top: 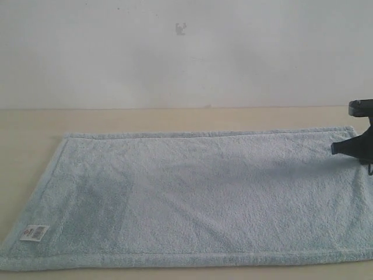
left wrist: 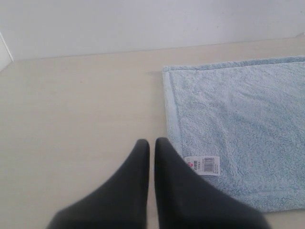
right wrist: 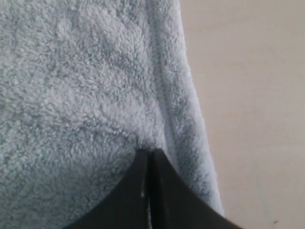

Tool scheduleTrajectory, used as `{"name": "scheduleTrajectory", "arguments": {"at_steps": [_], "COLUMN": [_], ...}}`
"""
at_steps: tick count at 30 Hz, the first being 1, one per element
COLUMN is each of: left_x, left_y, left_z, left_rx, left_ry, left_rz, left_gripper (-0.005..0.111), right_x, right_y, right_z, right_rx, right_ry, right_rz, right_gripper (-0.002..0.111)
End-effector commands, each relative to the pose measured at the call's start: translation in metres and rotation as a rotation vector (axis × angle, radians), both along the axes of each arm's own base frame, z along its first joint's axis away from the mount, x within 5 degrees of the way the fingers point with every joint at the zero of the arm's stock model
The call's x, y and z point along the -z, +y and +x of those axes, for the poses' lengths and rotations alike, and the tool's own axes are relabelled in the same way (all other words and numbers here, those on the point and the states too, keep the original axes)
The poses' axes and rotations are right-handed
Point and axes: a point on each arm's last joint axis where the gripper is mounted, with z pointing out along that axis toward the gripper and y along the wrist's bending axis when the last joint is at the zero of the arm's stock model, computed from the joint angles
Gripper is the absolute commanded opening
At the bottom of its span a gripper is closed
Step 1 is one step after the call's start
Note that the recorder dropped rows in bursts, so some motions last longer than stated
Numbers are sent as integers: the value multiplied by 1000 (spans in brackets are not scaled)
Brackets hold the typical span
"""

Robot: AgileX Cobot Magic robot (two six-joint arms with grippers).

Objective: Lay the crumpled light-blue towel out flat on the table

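- The towel (top: 192, 198) lies opened out on the bench (top: 29, 122), pale blue and fluffy, with its hemmed border showing along the far, left and near sides.
- It fills most of the near part of the bench. Its right end runs out of the exterior view, so I cannot tell how that end lies.
- A strip of bare bench shows beyond the far hem, up to the white wall (top: 175, 58), and more bare bench lies to the left of the towel.
- The small white label (top: 34, 233) sits at the near left corner, flat on the pile.
- The pile looks a shade darker in a patch just right of the label; the rest is smooth apart from faint ripples.
- My left fingers (left wrist: 148, 148) are closed, with only a thin slit between the tips and nothing in them. They are held well above the bench, back from the towel's near side.
- My right fingers (right wrist: 147, 160) are pressed together, their tips meeting the pile just inside the hem at the far right of the towel.
- No cloth is caught between those tips.
- My right arm (top: 361, 137) shows as a dark shape at the right edge of the exterior view, above the towel's far right part.
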Motion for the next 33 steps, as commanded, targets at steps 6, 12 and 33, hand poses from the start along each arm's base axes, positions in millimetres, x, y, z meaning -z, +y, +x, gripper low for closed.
{"name": "scheduleTrajectory", "arguments": {"at_steps": [6, 12, 33], "left_x": [1, 1, 1], "left_y": [0, 0, 0], "left_z": [0, 0, 0], "left_rx": [-3, -3, -3], "left_ry": [-5, -5, -5], "left_rz": [3, 3, 3], "left_gripper": [4, 4, 4], "right_x": [-60, -87, -233], "right_y": [9, 85, 96], "right_z": [-26, -110, -356], "right_rx": [165, -67, -378], "right_ry": [69, -134, -1236], "right_rz": [146, 188, 259], "right_gripper": [0, 0, 0]}}
